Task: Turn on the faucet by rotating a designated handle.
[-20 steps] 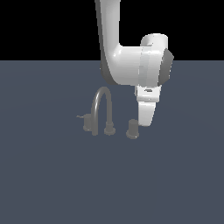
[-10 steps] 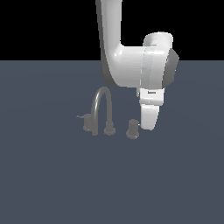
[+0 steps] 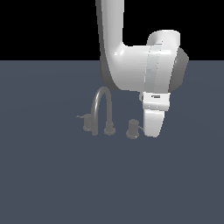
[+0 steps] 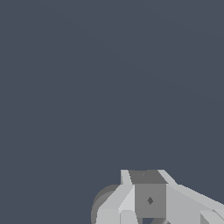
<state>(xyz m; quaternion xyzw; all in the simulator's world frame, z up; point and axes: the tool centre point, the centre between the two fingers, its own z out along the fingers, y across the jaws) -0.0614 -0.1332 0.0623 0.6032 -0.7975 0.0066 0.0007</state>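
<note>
Faucet (image 3: pixel 102 110) sits on the flat grey floor (image 3: pixel 52 183), gooseneck spout arched over its base. Handle (image 3: pixel 132 129) is the knob just beside the spout base, on the exterior view's right. Second knob (image 3: pixel 89 122) sits on the spout's other side. Gripper (image 3: pixel 152 132) hangs low right next to the handle, contact unclear. Finger spread: can't tell, wrist view shows only the gripper body.
</note>
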